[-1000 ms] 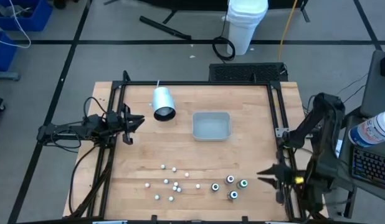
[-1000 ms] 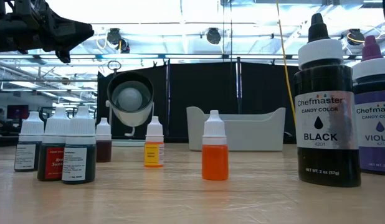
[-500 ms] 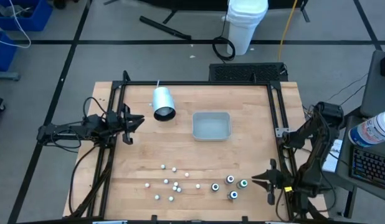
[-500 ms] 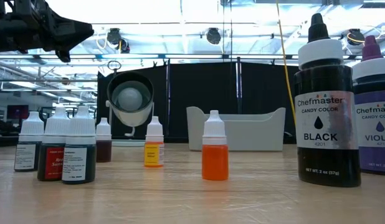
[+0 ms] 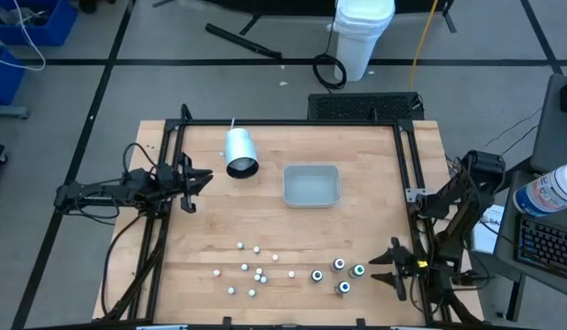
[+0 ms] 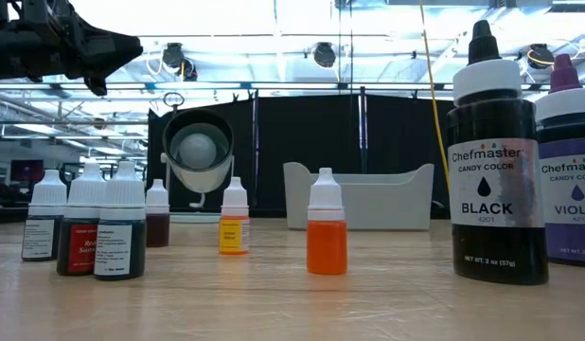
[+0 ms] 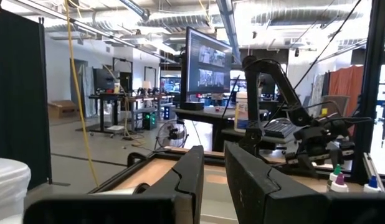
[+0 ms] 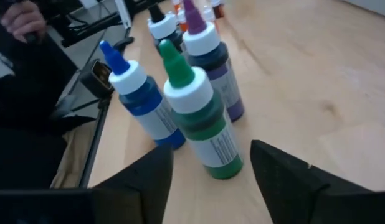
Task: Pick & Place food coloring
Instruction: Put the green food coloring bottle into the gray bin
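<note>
Green bottle (image 8: pixel 202 118) stands right in front of the right gripper (image 8: pixel 208 180), upright.
From above, the right gripper (image 5: pixel 391 267) sits at the table's (image 5: pixel 293 229) near right edge, just beside the big bottles (image 5: pixel 339 273); the left gripper (image 5: pixel 194 180) waits far off. In the right wrist view, its fingers are spread, holding nothing. In the left wrist view, the left fingers (image 7: pixel 192 180) are nearly together, empty.

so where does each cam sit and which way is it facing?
High: overhead, straight down on the table; both arms show.
Low: table height, level across the bottles toward the tray; one arm at upper left.
Left wrist: across the table past the left gripper; right arm beyond.
Right wrist: right gripper, fingers open, facing the green bottle.
Shared: high and low both show the cup.
</note>
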Action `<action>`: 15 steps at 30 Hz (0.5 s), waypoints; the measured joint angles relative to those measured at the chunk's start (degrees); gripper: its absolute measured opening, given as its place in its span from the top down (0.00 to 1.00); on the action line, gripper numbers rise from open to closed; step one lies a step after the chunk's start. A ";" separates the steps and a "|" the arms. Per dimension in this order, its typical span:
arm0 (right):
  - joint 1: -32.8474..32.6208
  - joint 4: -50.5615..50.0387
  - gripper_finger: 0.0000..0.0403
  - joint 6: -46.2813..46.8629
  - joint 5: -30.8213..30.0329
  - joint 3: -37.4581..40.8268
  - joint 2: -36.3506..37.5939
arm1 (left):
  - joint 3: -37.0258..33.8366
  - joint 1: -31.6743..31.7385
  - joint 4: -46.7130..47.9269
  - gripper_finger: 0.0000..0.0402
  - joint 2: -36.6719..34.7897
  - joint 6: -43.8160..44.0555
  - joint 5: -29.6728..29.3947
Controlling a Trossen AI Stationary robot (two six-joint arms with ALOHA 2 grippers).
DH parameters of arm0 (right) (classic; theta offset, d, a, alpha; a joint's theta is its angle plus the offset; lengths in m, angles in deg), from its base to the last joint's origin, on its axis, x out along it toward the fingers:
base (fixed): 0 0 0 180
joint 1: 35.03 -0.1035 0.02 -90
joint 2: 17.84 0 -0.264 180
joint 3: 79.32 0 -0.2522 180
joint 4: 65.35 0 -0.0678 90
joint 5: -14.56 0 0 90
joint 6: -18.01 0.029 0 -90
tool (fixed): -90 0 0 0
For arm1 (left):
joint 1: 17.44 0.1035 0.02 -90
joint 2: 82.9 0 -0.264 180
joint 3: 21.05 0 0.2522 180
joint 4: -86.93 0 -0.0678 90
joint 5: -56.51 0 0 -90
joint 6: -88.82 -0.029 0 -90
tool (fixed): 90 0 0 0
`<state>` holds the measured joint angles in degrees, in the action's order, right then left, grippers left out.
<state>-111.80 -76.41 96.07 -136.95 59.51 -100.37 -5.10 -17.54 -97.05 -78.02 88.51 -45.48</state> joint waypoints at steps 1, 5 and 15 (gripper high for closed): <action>0.03 1.60 0.47 -1.20 0.00 0.53 -0.27 | 0.00 0.00 0.01 0.82 0.00 0.25 0.01; 0.63 3.56 0.45 -4.89 -0.01 1.24 -1.51 | 0.00 0.00 0.11 0.82 0.00 0.47 0.02; 3.82 3.85 0.47 -9.78 0.45 1.24 -3.73 | 0.00 0.00 0.48 0.82 0.00 0.26 0.02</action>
<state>-107.98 -72.56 86.29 -136.51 60.75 -104.10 -5.10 -17.54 -96.57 -78.02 88.77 -45.46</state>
